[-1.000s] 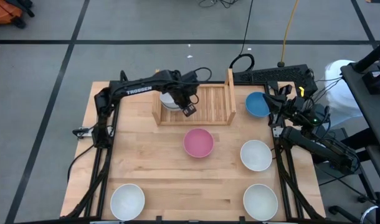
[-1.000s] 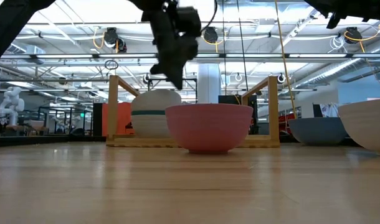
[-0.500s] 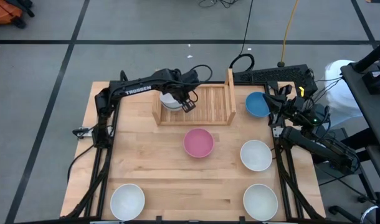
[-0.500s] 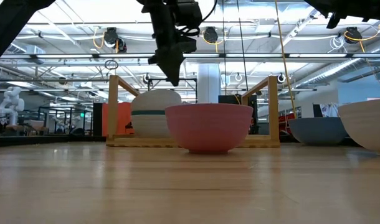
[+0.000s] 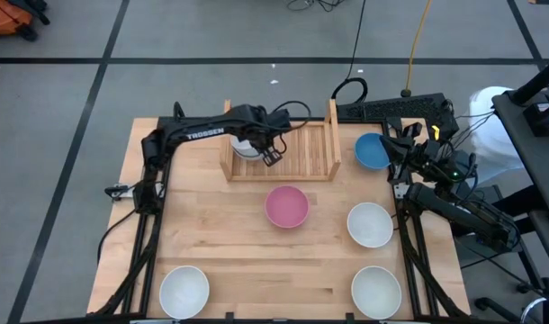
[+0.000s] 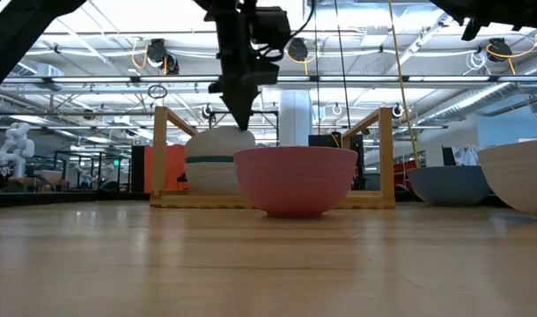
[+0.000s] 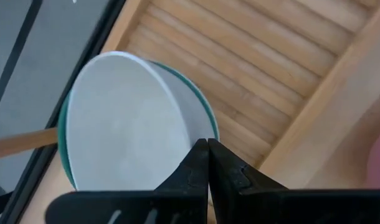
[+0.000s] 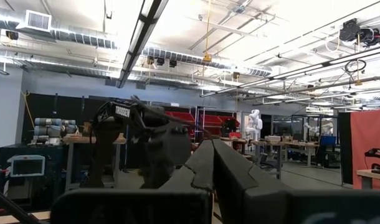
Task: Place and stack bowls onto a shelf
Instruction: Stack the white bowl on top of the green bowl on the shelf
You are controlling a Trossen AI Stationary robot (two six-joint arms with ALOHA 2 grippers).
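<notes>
The wooden shelf (image 5: 303, 151) stands at the table's far side. On its left half sits a stack of bowls (image 5: 244, 147): in the low view the stack (image 6: 217, 160) is white on top, with a teal band and white below. My left gripper (image 5: 273, 157) is shut and points down at the stack's right rim (image 7: 199, 109). A pink bowl (image 5: 286, 207) sits on the table in front of the shelf, and a blue bowl (image 5: 371, 150) to the shelf's right. My right gripper (image 8: 210, 144) is shut and waits at the table's right edge. My left gripper (image 7: 207, 143) has its shut fingertips at the top white bowl's rim, on the side toward the shelf's middle, coming from above and pointing down. I cannot tell whether they touch the rim or hover just over it.
Three white bowls rest on the table: one (image 5: 369, 224) at the right, one (image 5: 376, 291) at the near right corner, one (image 5: 184, 291) at the near left corner. The shelf's right half shows bare slats (image 7: 258, 62). Its upright side boards (image 6: 387, 158) flank the stack.
My left gripper has moved a little toward the far edge and the stack, turned slightly, and stayed at about the same height. It has stayed shut. The bowls have not moved.
</notes>
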